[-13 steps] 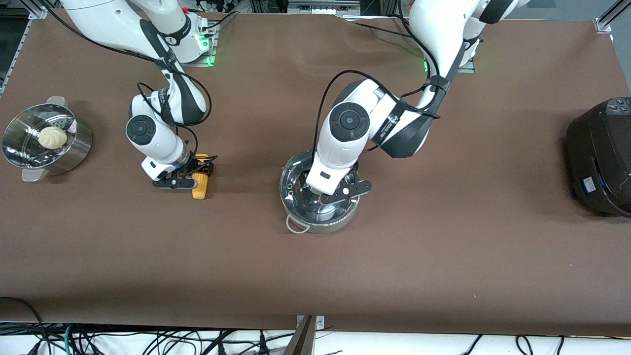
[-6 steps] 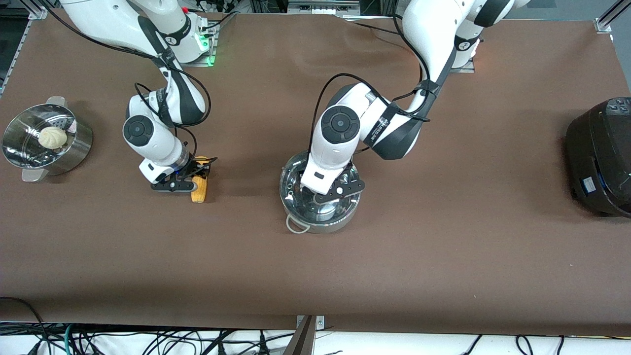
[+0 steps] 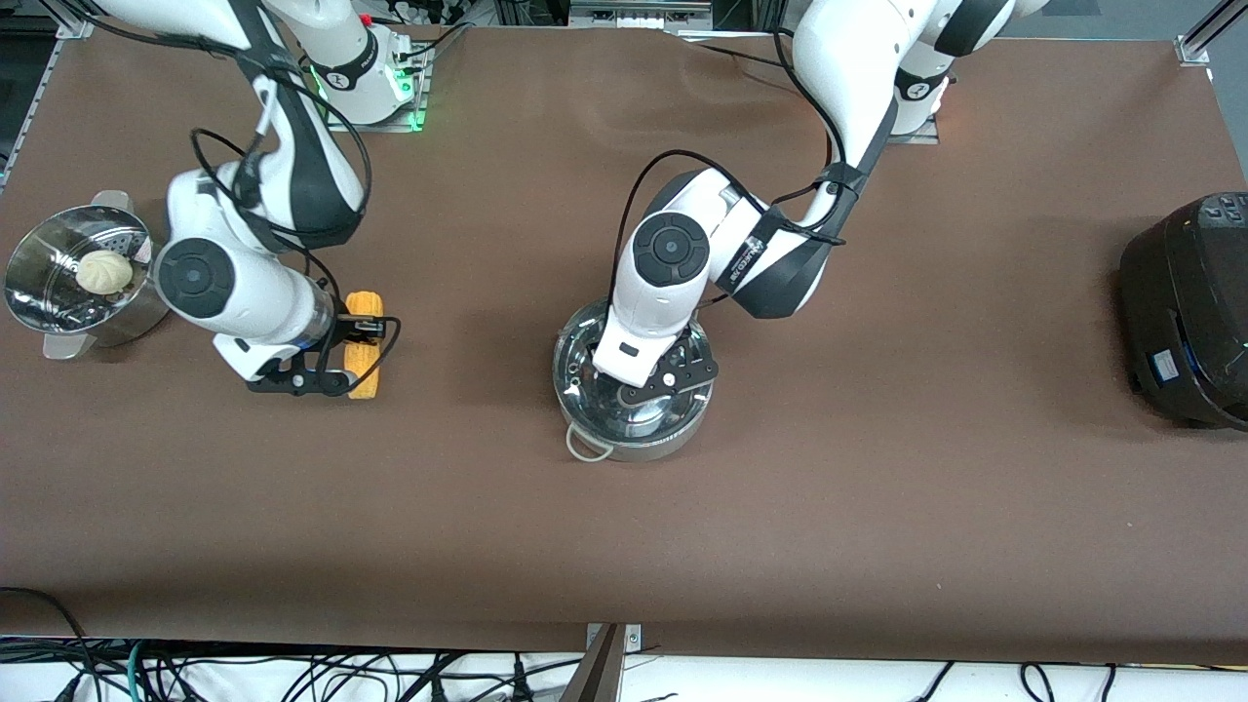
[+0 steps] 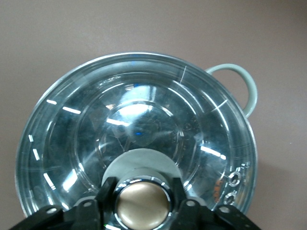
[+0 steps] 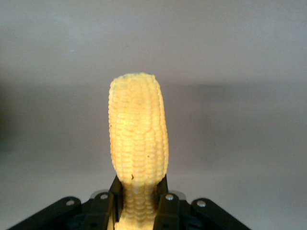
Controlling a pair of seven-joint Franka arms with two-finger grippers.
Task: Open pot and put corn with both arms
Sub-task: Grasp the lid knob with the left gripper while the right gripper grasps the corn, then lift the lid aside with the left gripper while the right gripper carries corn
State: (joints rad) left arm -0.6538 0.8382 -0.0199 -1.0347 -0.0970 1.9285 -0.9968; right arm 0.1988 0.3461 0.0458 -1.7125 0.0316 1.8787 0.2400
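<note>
The shiny steel pot (image 3: 673,441) stands mid-table with its clear glass lid (image 3: 585,356) on it. My left gripper (image 3: 641,386) is down on the lid, shut on the tan knob. In the left wrist view the black fingers (image 4: 106,190) clasp the knob (image 4: 142,206) from both sides, above the glass lid (image 4: 134,120); a pale loop handle (image 4: 242,86) shows at the rim. My right gripper (image 3: 359,343) is shut on the yellow corn (image 3: 366,375) and holds it above the table, toward the right arm's end. In the right wrist view the corn (image 5: 138,134) sticks out of the gripper (image 5: 139,203).
A steel steamer pot (image 3: 146,302) with a white bun (image 3: 104,270) stands at the right arm's end. A black rice cooker (image 3: 1185,312) stands at the left arm's end. Brown table cover lies between the corn and the pot.
My right gripper has risen off the table with the corn and shifted toward the steamer pot. My left gripper has settled a little lower onto the lid's knob.
</note>
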